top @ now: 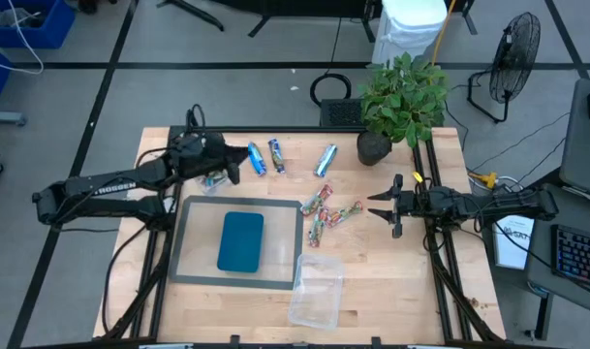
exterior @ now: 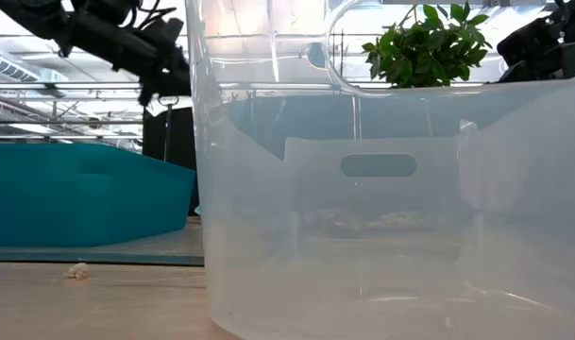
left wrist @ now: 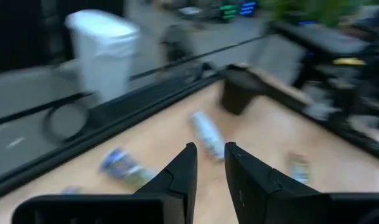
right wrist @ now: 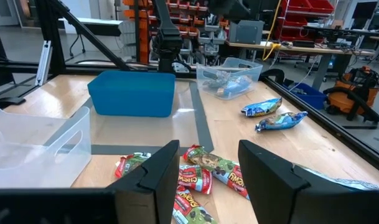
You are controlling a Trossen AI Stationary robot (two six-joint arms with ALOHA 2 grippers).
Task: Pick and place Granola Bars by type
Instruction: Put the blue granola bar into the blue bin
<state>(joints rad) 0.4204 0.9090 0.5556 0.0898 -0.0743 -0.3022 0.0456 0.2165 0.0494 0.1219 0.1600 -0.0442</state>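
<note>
Three blue granola bars (top: 257, 158), (top: 275, 155), (top: 326, 160) lie flat near the table's far edge. Several red-green bars (top: 326, 213) lie in a loose heap at the middle. A small clear tub (top: 214, 179) at the far left holds a few blue-silver bars (right wrist: 229, 87). My left gripper (top: 240, 154) hovers above the table just right of that tub, its fingers (left wrist: 188, 171) a narrow gap apart with nothing between them. My right gripper (top: 382, 208) waits open at the right, pointing at the red-green heap (right wrist: 205, 171).
A teal tray (top: 241, 240) sits on a grey-edged mat (top: 188, 242) at the near left. A second clear tub (top: 316, 289) stands near the front edge and fills the low view. A potted plant (top: 401, 97) stands at the far right corner.
</note>
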